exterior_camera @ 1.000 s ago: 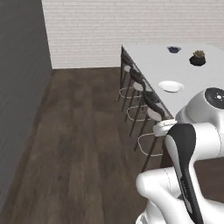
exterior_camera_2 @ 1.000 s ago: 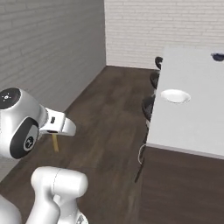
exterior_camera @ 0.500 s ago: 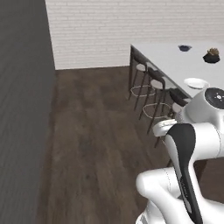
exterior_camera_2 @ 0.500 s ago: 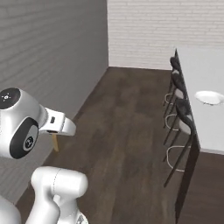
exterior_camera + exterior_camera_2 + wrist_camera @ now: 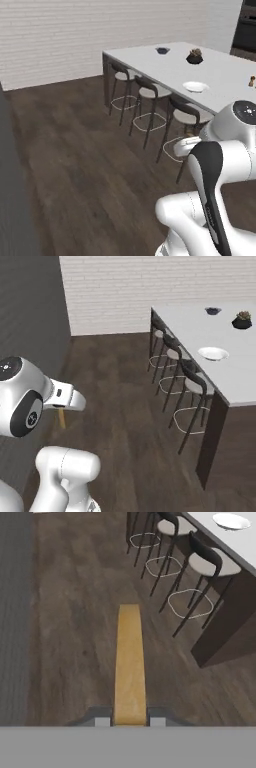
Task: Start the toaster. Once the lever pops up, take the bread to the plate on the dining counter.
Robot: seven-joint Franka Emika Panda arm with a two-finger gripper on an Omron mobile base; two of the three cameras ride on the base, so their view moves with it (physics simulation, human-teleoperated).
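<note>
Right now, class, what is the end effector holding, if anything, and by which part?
The end effector holds the bread, a brown slice seen edge-on, pinched by its near edge between the two fingertips; the rest juts forward over the floor.

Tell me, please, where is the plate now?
The plate lies on the dining counter, near the edge above the stools, with a potted plant farther back; in the hand view it is top right.

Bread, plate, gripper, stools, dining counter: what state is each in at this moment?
bread: held edge-on between the finger tips, off the plate.
gripper: shut on the bread.
plate: empty, on the dining counter.
dining counter: carries the plate, a dark bowl and a potted plant.
stools: three, tucked along the counter's edge.
</note>
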